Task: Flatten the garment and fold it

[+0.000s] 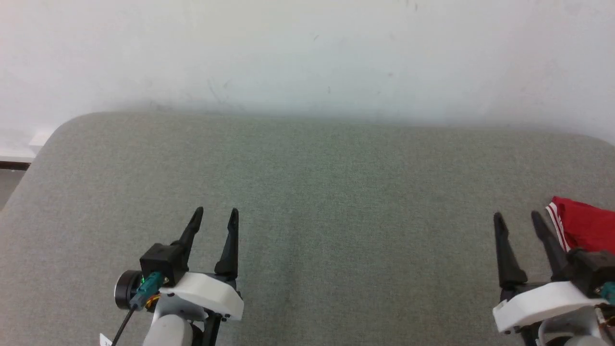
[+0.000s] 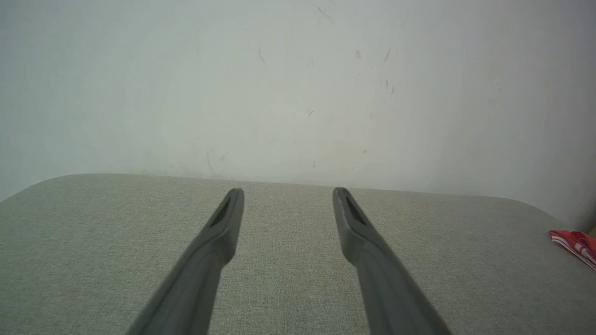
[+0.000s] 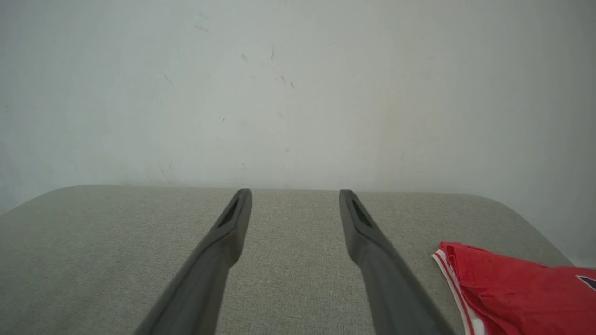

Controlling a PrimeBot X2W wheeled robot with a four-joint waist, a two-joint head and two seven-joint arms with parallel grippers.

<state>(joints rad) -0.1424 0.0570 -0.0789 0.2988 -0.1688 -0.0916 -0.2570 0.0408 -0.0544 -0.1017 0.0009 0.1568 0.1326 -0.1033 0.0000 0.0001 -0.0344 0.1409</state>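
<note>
Garment (image 1: 585, 225) lies bunched at the counter's (image 1: 307, 192) right side beside the right end effector (image 1: 516, 215), spread apart and empty like the left end effector (image 1: 216, 211), so a one-sided tug could drag it off.

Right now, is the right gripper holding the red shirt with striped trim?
No: the right gripper stands open and empty, with the red stripe-trimmed shirt lying beside it.
</note>
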